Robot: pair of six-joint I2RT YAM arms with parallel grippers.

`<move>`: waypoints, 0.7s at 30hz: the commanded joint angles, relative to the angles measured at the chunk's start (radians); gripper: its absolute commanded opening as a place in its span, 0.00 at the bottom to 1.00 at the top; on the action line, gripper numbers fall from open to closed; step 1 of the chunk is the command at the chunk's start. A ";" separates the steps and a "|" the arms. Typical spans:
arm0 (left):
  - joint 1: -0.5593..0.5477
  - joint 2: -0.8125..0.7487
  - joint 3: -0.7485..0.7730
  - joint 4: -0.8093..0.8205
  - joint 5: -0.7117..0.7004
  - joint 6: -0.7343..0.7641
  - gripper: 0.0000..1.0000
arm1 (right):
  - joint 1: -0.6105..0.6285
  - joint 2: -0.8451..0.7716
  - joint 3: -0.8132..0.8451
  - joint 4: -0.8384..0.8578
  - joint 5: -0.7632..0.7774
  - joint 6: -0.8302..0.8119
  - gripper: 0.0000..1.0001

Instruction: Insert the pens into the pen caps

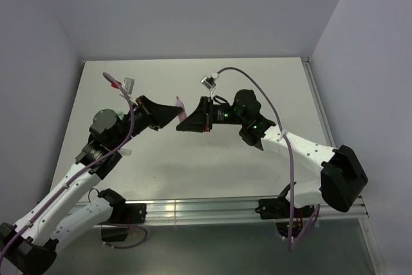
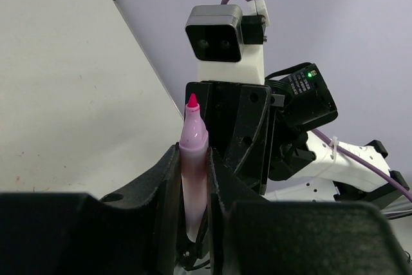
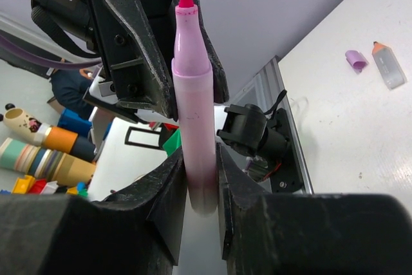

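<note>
In the left wrist view my left gripper (image 2: 193, 157) is shut on a pale pink pen (image 2: 193, 134). Its red-pink tip points up, past the right gripper (image 2: 238, 127) close behind. In the right wrist view my right gripper (image 3: 196, 159) is part open around a pink pen (image 3: 193, 94). Its tip points up, past the left gripper (image 3: 138, 49). It is the same pen in both views. From above, the left gripper (image 1: 174, 113) and right gripper (image 1: 188, 120) meet mid-table with a pink piece (image 1: 182, 110) between them. A purple cap (image 3: 355, 60) and a pale pen with an orange tip (image 3: 388, 64) lie on the table.
An aluminium rail (image 1: 206, 209) runs along the table's near edge and shows in the right wrist view (image 3: 273, 88). Grey walls close the back and sides. A purple cable with a connector (image 1: 208, 82) loops above the right wrist. Coloured clutter (image 3: 38, 152) lies beyond the table.
</note>
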 commanded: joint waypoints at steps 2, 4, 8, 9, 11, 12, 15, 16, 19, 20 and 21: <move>0.001 -0.026 -0.016 0.031 0.031 0.004 0.00 | -0.001 0.006 0.036 0.032 0.028 -0.009 0.30; -0.001 -0.027 -0.019 0.029 0.031 0.002 0.00 | -0.003 0.007 0.036 0.032 0.027 -0.007 0.32; -0.001 -0.027 -0.024 0.029 0.031 -0.001 0.00 | -0.007 0.012 0.036 0.044 0.025 -0.001 0.34; -0.001 -0.030 -0.025 0.028 0.026 -0.004 0.00 | -0.010 0.012 0.036 0.046 0.025 0.002 0.33; 0.001 -0.031 -0.031 0.032 0.031 -0.004 0.00 | -0.010 0.015 0.038 0.049 0.020 0.002 0.33; -0.001 -0.029 -0.028 0.028 0.028 -0.006 0.00 | -0.010 0.015 0.039 0.047 0.020 0.002 0.34; 0.001 -0.031 -0.030 0.023 0.013 -0.003 0.00 | -0.010 0.016 0.043 0.044 0.013 -0.001 0.29; -0.001 -0.031 -0.028 0.023 0.011 -0.004 0.00 | -0.012 0.016 0.042 0.035 0.013 -0.004 0.27; -0.001 -0.021 -0.028 0.031 0.011 -0.009 0.00 | -0.011 0.010 0.043 0.012 0.016 -0.019 0.16; -0.001 -0.020 -0.027 0.029 0.006 -0.009 0.00 | -0.012 0.009 0.047 0.003 0.014 -0.024 0.09; 0.001 -0.017 -0.022 0.025 0.005 -0.006 0.00 | -0.012 0.007 0.047 -0.006 0.016 -0.038 0.06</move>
